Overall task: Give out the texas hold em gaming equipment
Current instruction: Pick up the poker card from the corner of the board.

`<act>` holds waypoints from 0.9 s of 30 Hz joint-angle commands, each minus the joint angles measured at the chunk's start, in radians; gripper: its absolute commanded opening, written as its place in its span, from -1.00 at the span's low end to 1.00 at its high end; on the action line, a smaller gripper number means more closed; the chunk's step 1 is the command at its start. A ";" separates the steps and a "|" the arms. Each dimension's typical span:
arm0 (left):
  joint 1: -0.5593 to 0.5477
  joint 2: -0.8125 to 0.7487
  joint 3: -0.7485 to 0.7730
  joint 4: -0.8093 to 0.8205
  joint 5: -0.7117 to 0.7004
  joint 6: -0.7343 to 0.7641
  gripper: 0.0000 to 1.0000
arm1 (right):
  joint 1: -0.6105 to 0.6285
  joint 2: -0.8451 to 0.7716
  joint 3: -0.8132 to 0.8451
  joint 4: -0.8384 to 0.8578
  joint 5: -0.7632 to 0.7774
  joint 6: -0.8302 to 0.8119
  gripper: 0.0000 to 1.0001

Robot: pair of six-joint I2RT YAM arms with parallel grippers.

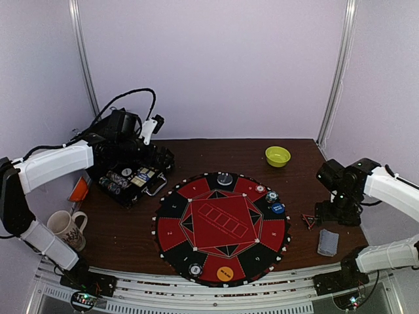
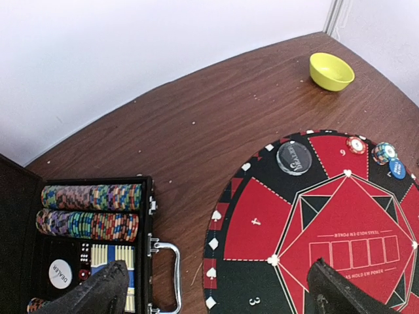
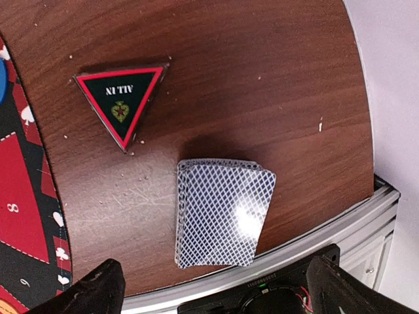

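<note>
A deck of blue-backed playing cards [image 3: 222,212] lies face down by the table's near right edge, also in the top view [image 1: 327,242]. My right gripper [image 3: 219,294] is open and empty, hovering above the deck [image 1: 338,214]. Chip stacks [image 1: 271,196] [image 1: 195,269], a blue disc [image 1: 278,209] and an orange disc [image 1: 224,273] sit on the round mat [image 1: 196,226]. My left gripper [image 2: 216,297] is open and empty above the gap between the open chip case [image 2: 88,209] and the mat [image 2: 262,216]; in the top view it is over the case [image 1: 152,159].
A red-edged "ALL IN" triangle [image 3: 122,99] lies beside the deck. A lime-green bowl [image 1: 277,156] stands at the back right. A mug [image 1: 65,227] and an orange object [image 1: 80,190] sit at the left. The case holds chip rows and a white dealer button [image 2: 60,273].
</note>
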 commanded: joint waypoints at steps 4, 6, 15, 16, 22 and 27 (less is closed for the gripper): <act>0.030 -0.010 0.024 -0.027 0.000 0.037 0.96 | -0.051 0.073 -0.019 -0.031 -0.098 0.056 1.00; 0.031 -0.019 0.020 -0.029 -0.004 0.045 0.96 | -0.065 0.103 -0.018 -0.032 -0.110 0.040 1.00; 0.031 -0.028 0.019 -0.040 -0.002 0.068 0.96 | -0.213 0.171 -0.027 -0.011 -0.162 -0.066 1.00; 0.031 -0.028 0.017 -0.041 -0.006 0.069 0.96 | -0.216 0.179 -0.028 -0.009 -0.168 -0.078 1.00; 0.033 -0.028 0.017 -0.043 -0.009 0.073 0.97 | -0.219 0.217 -0.023 0.000 -0.215 -0.111 1.00; 0.043 -0.030 0.017 -0.046 -0.020 0.078 0.97 | -0.221 0.236 -0.016 -0.018 -0.228 -0.119 1.00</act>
